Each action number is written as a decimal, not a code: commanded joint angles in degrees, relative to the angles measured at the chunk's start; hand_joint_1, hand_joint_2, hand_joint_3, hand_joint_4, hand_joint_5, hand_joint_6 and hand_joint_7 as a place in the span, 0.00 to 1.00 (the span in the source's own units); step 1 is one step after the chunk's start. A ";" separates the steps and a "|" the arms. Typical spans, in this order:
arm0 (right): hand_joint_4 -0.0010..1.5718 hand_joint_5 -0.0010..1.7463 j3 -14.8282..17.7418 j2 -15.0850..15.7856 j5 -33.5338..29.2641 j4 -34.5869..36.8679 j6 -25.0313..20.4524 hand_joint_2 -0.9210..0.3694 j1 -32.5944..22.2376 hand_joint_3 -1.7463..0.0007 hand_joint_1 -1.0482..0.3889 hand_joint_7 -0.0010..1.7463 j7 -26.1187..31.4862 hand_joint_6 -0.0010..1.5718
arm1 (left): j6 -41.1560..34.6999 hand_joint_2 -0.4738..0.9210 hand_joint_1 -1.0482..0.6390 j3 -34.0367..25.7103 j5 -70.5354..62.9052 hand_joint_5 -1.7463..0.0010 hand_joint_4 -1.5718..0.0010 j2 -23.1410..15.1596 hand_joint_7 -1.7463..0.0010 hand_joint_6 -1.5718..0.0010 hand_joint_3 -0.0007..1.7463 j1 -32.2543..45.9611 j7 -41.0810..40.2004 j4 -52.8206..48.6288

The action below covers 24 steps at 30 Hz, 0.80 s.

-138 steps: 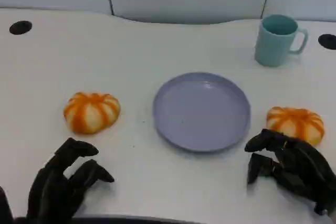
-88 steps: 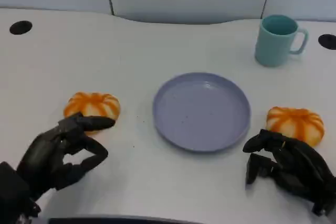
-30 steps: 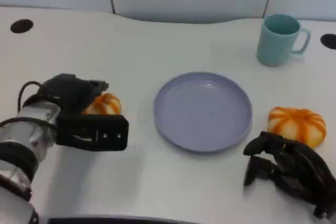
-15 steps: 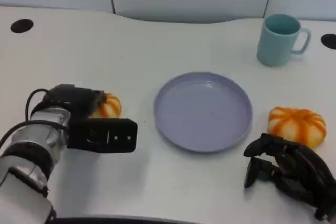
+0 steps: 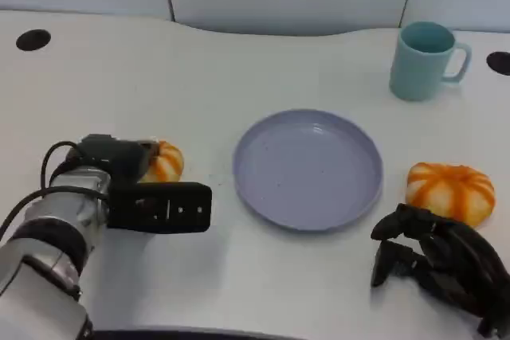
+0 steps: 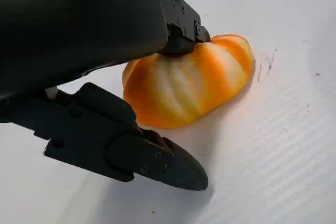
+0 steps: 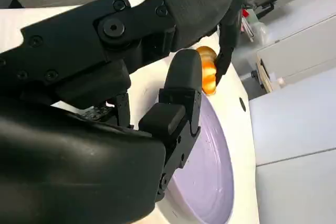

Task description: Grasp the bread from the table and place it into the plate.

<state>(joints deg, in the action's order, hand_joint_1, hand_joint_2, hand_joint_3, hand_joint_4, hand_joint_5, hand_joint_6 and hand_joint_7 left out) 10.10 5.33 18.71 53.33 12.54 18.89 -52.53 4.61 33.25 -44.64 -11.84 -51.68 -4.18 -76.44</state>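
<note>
At the surface's point(image 5: 239, 53) left side, the left hand point(image 5: 111, 157) has come down over the bread point(image 5: 166, 162), fingers touching but not visibly gripping; the plate point(image 5: 307, 168) stays bare, right hand point(image 5: 434, 256) curled, holding nothing.

Plate point(image 5: 307, 169) at the centre of the table point(image 5: 239, 69). One bread point(image 5: 165, 161) lies left of the plate, on the table, with the left hand point(image 5: 111, 157) on its left side, fingers point(image 6: 181, 24) touching its top. A second bread point(image 5: 448, 191) lies right of the plate; the right hand point(image 5: 438, 264) sits just nearer than it. A mug point(image 5: 422, 60) stands far right, behind the plate.
</note>
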 commanded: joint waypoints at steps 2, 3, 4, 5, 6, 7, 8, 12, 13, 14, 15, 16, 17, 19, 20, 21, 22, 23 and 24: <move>0.39 0.87 0.07 0.40 -0.44 1.29 -0.68 0.00 -2.50 0.94 0.35 0.53 0.13 0.49 | 1.08 0.91 0.25 -0.02 0.60 0.50 0.80 -0.28 0.85 0.65 0.00 1.44 -3.37 -0.64; 0.39 0.87 0.21 0.45 -0.27 1.49 -0.92 0.00 -2.42 0.95 0.35 0.53 0.02 0.49 | 1.05 0.91 0.26 0.19 0.33 0.34 0.80 -0.30 0.71 0.65 0.00 1.61 -4.70 -0.70; 0.39 0.87 0.30 0.51 -0.23 1.61 -0.98 0.00 -2.39 0.95 0.34 0.52 0.01 0.49 | 0.92 0.91 0.29 0.42 0.08 0.30 0.76 -0.27 0.58 0.68 0.00 1.71 -5.70 -0.79; 0.39 0.87 0.35 0.59 -0.20 1.69 -1.04 0.00 -2.36 0.95 0.34 0.52 -0.04 0.49 | 0.63 0.91 0.30 0.76 -0.25 0.29 0.73 -0.20 0.55 0.69 0.00 1.68 -6.23 -0.91; 0.39 0.87 0.36 0.66 -0.16 1.57 -1.22 0.00 -2.37 0.95 0.34 0.52 -0.09 0.49 | 0.42 0.92 0.32 1.05 -0.47 0.28 0.68 -0.13 0.59 0.68 0.00 1.65 -6.56 -1.02; 0.39 0.87 0.36 0.70 -0.13 1.46 -1.37 0.00 -2.38 0.95 0.34 0.52 -0.14 0.49 | 0.29 0.92 0.33 1.27 -0.60 0.26 0.65 -0.08 0.61 0.67 0.00 1.62 -6.75 -1.10; 0.39 0.87 0.36 0.77 -0.07 1.27 -1.39 0.00 -2.40 0.95 0.34 0.52 -0.36 0.49 | 0.29 0.92 0.34 1.42 -0.68 0.25 0.64 -0.04 0.61 0.66 0.00 1.73 -7.23 -1.18; 0.36 0.93 0.14 1.05 -0.25 0.75 -1.33 0.00 -2.45 0.94 0.34 0.54 -0.59 0.48 | 0.06 0.91 0.39 2.23 -1.09 0.02 0.64 0.13 0.23 0.70 0.00 2.31 -9.67 -1.42; 0.36 0.94 0.11 1.11 -0.30 0.78 -1.24 0.00 -2.44 0.94 0.34 0.54 -0.66 0.48 | 0.09 0.92 0.39 2.40 -1.12 0.01 0.64 0.17 0.22 0.68 0.00 2.48 -10.46 -1.46; 0.36 0.95 0.12 1.14 -0.32 0.89 -1.20 0.00 -2.40 0.94 0.34 0.55 -0.68 0.48 | 0.06 0.92 0.39 2.54 -1.16 0.01 0.63 0.23 0.29 0.63 0.00 2.58 -10.99 -1.50; 0.36 0.95 0.15 1.14 -0.32 1.11 -1.19 0.00 -2.30 0.93 0.34 0.55 -0.66 0.47 | 0.12 0.92 0.40 2.57 -1.12 0.00 0.63 0.26 0.36 0.60 0.00 2.75 -11.79 -1.50; 0.36 0.96 0.16 1.12 -0.31 1.25 -1.18 0.00 -2.24 0.93 0.35 0.56 -0.63 0.47 | 0.16 0.92 0.41 2.60 -1.08 0.00 0.63 0.29 0.41 0.57 0.00 2.85 -12.33 -1.51; 0.36 0.96 0.18 1.07 -0.30 1.29 -1.25 0.00 -2.19 0.93 0.35 0.56 -0.51 0.47 | -0.04 0.92 0.41 2.57 -1.00 0.00 0.63 0.37 0.44 0.56 0.00 2.92 -12.64 -1.55; 0.36 0.96 0.19 0.92 -0.34 1.36 -0.81 0.00 -2.11 0.93 0.35 0.56 -0.37 0.47 | 0.33 0.96 0.43 1.79 -0.16 0.16 0.61 0.40 0.48 0.55 0.01 3.24 -13.57 -1.47; 0.36 0.95 0.24 0.85 -0.29 1.55 -0.76 0.00 -2.01 0.93 0.35 0.56 -0.40 0.47 | 0.63 0.97 0.44 1.19 0.46 0.18 0.60 0.38 0.46 0.56 0.02 3.39 -13.91 -1.41; 0.36 0.95 0.18 0.83 -0.37 1.53 -0.75 0.00 -1.99 0.93 0.35 0.56 -0.23 0.47 | 1.15 0.98 0.45 0.40 1.32 0.20 0.60 0.33 0.41 0.59 0.02 3.53 -14.11 -1.33; 0.35 0.95 0.13 0.83 -0.43 1.56 -0.69 0.00 -1.97 0.94 0.35 0.56 -0.16 0.47 | 1.43 0.99 0.46 -0.13 1.88 0.18 0.61 0.30 0.36 0.61 0.03 3.61 -14.28 -1.29; 0.36 0.94 0.15 0.74 -0.34 1.65 -0.75 0.00 -1.85 0.94 0.35 0.56 -0.28 0.47 | 1.53 1.00 0.46 -0.75 2.42 0.17 0.62 0.27 0.33 0.62 0.03 3.60 -14.52 -1.24; 0.36 0.94 0.13 0.67 -0.30 1.76 -0.70 0.00 -1.73 0.94 0.35 0.56 -0.41 0.47 | 1.49 1.00 0.46 -1.19 2.83 0.16 0.61 0.23 0.32 0.62 0.03 3.49 -14.47 -1.20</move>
<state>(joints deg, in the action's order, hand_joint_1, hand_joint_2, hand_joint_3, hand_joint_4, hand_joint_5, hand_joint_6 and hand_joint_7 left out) 10.51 5.51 19.39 53.41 12.79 18.52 -53.50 5.85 33.28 -43.14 -11.23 -49.79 -18.56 -77.10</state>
